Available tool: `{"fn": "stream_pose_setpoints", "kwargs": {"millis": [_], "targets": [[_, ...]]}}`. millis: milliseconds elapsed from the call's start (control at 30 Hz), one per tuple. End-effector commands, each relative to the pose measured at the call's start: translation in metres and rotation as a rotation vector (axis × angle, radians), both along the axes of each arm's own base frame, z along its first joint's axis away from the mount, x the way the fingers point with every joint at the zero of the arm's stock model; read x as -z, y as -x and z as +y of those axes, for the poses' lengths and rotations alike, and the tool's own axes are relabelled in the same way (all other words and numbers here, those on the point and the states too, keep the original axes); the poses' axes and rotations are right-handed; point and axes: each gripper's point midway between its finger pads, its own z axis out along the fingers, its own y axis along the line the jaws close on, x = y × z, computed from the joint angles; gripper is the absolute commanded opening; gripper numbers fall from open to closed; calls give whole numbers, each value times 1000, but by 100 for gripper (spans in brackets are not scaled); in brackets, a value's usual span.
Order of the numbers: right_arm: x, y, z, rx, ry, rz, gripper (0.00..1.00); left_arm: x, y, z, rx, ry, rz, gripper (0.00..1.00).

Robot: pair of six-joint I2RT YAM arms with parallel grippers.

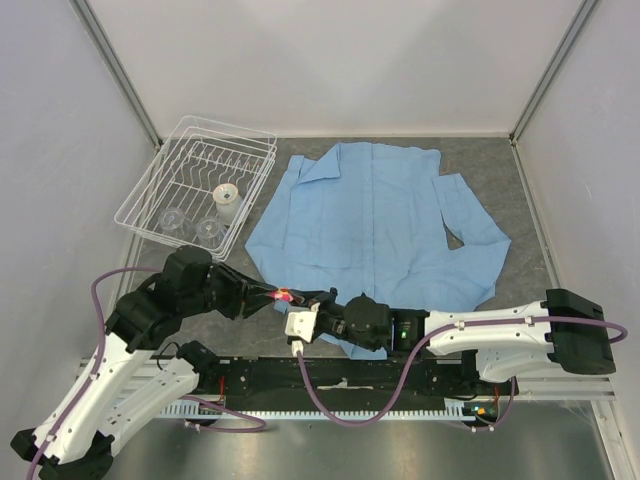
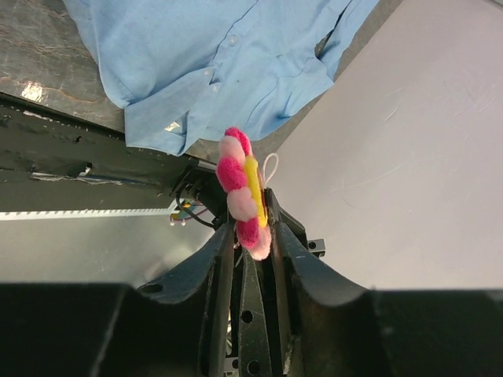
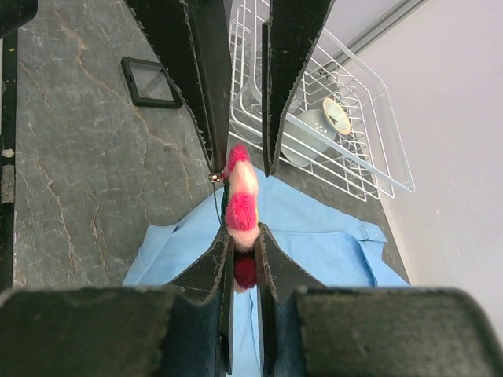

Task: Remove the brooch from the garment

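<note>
Found brooch (image 3: 240,196) pinched in right gripper (image 3: 244,234) jaws, off garment (image 1: 370,220) at 7 o'clock. Couldn't confirm left gripper (image 2: 250,216) jaws' hold around it. Risked a drop on premature right release.

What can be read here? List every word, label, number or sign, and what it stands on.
No text is legible in any view.
White label at the collar of the shirt: too small to read.
Round yellowish patch on the cup in the dish rack: blurred, no letters can be made out.
</note>
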Motion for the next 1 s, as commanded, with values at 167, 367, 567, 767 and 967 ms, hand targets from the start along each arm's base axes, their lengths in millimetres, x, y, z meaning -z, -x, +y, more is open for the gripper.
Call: {"fn": "stream_pose_setpoints", "kwargs": {"millis": [167, 367, 567, 767, 967], "targets": [[-27, 3, 7, 11, -73, -49, 0, -4, -5, -3, -36, 41, 14, 28], [-30, 3, 8, 23, -78, -61, 0, -6, -6, -2, -33, 37, -11, 18], [-30, -3, 7, 79, -93, -41, 15, -7, -11, 5, -55, 5, -59, 2], [-20, -25, -25, 288, -217, 71, 72, 0, -29, 39, -205, -156, -115, 2], [8, -36, -65, 410, -323, 319, 87, 19, -65, 73, -235, -503, -218, 2]]}}
